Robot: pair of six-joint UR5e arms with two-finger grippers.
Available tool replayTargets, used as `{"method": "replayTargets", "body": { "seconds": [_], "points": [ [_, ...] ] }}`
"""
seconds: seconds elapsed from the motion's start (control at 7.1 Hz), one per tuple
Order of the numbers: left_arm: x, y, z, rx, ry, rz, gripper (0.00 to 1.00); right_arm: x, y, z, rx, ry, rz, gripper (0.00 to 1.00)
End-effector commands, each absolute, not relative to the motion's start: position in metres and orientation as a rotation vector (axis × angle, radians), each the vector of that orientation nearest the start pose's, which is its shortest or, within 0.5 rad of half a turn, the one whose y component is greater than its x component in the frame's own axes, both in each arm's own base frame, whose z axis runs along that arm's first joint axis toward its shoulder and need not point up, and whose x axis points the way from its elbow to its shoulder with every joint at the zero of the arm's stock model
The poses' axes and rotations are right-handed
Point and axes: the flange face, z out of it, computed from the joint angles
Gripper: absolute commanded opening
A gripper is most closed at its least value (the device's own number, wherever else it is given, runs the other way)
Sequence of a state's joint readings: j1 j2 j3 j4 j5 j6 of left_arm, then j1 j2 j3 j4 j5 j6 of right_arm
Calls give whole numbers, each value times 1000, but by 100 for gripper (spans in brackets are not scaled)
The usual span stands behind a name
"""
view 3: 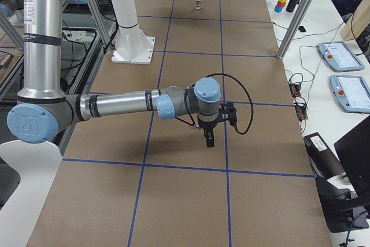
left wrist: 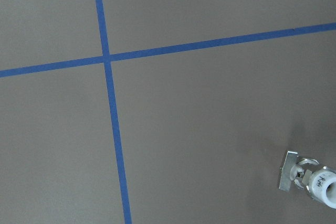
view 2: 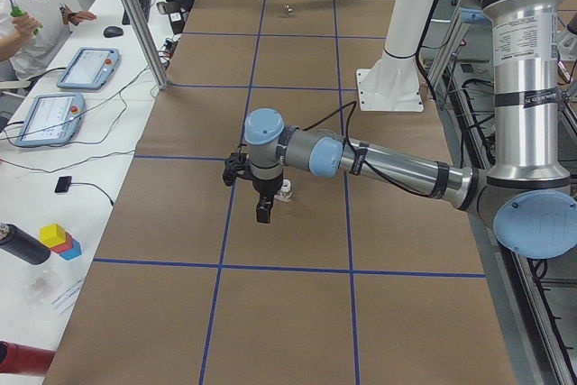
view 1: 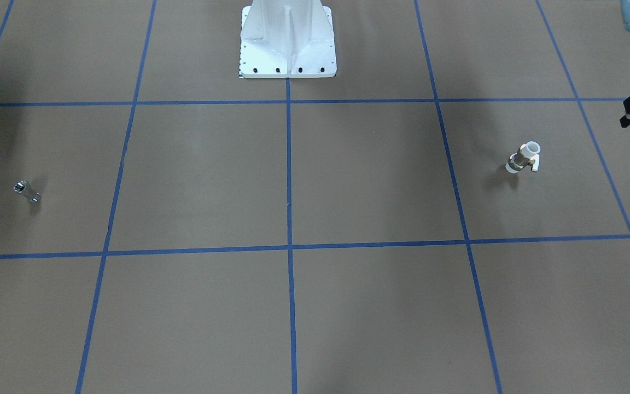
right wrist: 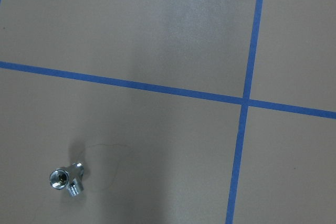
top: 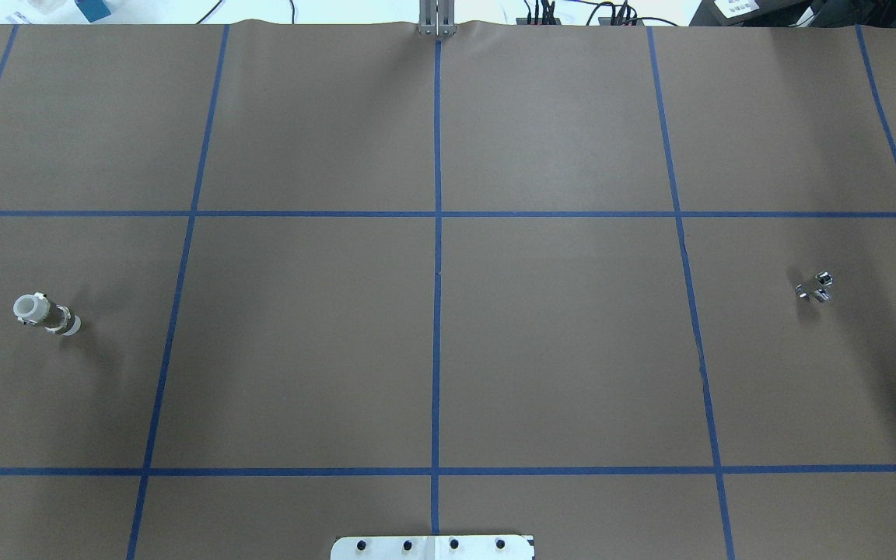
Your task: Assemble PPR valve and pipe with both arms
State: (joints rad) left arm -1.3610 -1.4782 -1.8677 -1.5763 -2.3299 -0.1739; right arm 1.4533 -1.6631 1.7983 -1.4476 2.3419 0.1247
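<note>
The white PPR valve (view 1: pixel 524 158) stands on the brown table on my left side; it also shows in the overhead view (top: pixel 45 313) and at the lower right of the left wrist view (left wrist: pixel 315 179). The chrome pipe (view 1: pixel 27 191) lies far off on my right side (top: pixel 815 288) and at the lower left of the right wrist view (right wrist: pixel 67 177). My left gripper (view 2: pixel 263 212) points down just beside the valve (view 2: pixel 285 191), above the table. My right gripper (view 3: pixel 208 140) points down above the pipe's area. I cannot tell whether either is open or shut.
The white bolted pedestal (view 1: pixel 287 41) stands at the robot's side of the table (top: pixel 432 547). Blue tape lines divide the brown surface. A side table with tablets (view 2: pixel 54 114) and a seated operator (view 2: pixel 27 6) lies beyond the table's far edge.
</note>
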Motion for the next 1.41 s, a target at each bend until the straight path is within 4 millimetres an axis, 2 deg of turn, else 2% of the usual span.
{"method": "replayTargets", "body": {
  "seconds": [0.0,0.28,0.56,0.84,0.99,1.27],
  "points": [
    [28,-461,559,34,787,124,100,12,-467,574,158,-794,-89,100],
    [26,-460,554,48,786,124,100,12,-464,586,137,-788,-81,99],
    [26,-461,546,61,787,119,100,13,-463,587,134,-793,-79,99],
    [26,-461,541,79,796,127,100,12,-458,602,105,-791,-70,99],
    [26,-461,544,74,795,126,100,11,-457,603,96,-810,-66,100],
    [28,-462,535,86,802,119,100,8,-457,598,93,-855,-71,100]
  ]
}}
